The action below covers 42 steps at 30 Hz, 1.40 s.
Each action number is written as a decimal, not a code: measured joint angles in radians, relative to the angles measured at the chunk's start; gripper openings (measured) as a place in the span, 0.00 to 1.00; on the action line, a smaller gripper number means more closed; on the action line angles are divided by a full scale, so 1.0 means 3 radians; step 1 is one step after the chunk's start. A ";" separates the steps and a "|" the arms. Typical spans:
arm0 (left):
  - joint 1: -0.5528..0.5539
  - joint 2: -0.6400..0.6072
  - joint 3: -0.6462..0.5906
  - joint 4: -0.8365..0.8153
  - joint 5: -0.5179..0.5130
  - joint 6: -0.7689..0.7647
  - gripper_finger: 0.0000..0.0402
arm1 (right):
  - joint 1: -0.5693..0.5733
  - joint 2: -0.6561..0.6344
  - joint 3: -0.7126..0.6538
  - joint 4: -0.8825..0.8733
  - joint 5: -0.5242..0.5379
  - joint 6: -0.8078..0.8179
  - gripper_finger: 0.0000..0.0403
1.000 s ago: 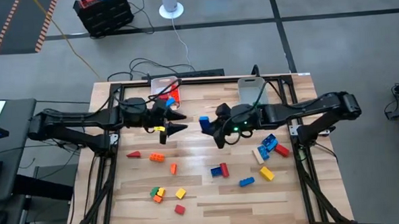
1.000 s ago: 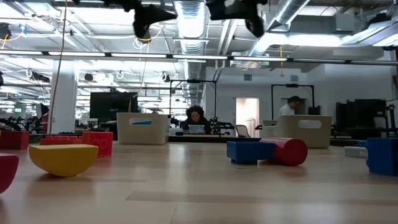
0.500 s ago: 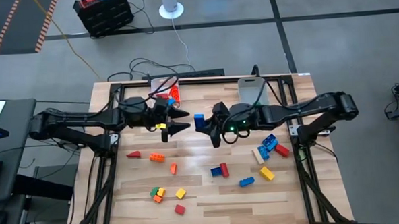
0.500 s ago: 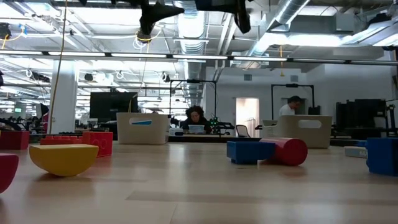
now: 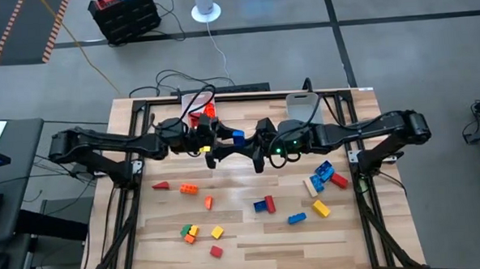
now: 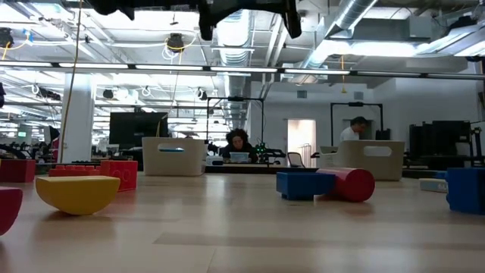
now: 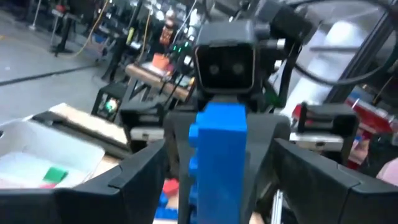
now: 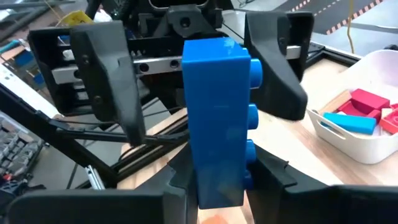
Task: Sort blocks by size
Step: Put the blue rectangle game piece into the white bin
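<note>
Compared with a second earlier, the left gripper (image 5: pixel 214 144) had slid right across the far-middle of the table until it met the right gripper (image 5: pixel 249 146), which had itself come left with the blue block (image 5: pixel 237 137). Both hung in the air above the wood, nose to nose.

The right gripper was clamped on the blue block (image 8: pixel 217 121), a longish brick standing upright between its fingers. The left gripper's fingers (image 7: pixel 143 177) stood wide apart on either side of that same block (image 7: pixel 217 155), not touching it as far as I could see.

Room-wise, the strip of table (image 5: pixel 253 239) near the front edge was bare wood, and the rest of the blocks were scattered well below the grippers: a red wedge (image 5: pixel 160 186) and orange brick (image 5: pixel 189 189) to the left, a blue-and-red pair (image 5: pixel 265 204) in the middle, a blue, tan and red cluster (image 5: pixel 323 177) to the right.

The left bin (image 5: pixel 200 113) at the far edge was partly hidden by the left arm, and the right bin (image 5: pixel 302 107) was partly covered too. In the low view only the undersides of the grippers showed, cut off by the upper edge of the picture.
</note>
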 joint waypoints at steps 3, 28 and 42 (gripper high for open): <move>0.0001 0.0087 0.0000 0.0125 -0.0003 -0.0005 0.66 | 0.0000 0.0000 0.0000 -0.0001 0.0000 0.0001 0.30; 0.0697 -0.0455 0.0003 -0.2302 -0.0478 0.0573 0.20 | -0.0048 -0.0237 0.0000 -0.1431 -0.0385 0.0555 0.60; 0.1673 -0.0476 -0.0536 -0.2680 -0.0784 0.0775 0.31 | 0.0301 0.0110 0.0000 -0.1402 -0.0366 0.0779 0.61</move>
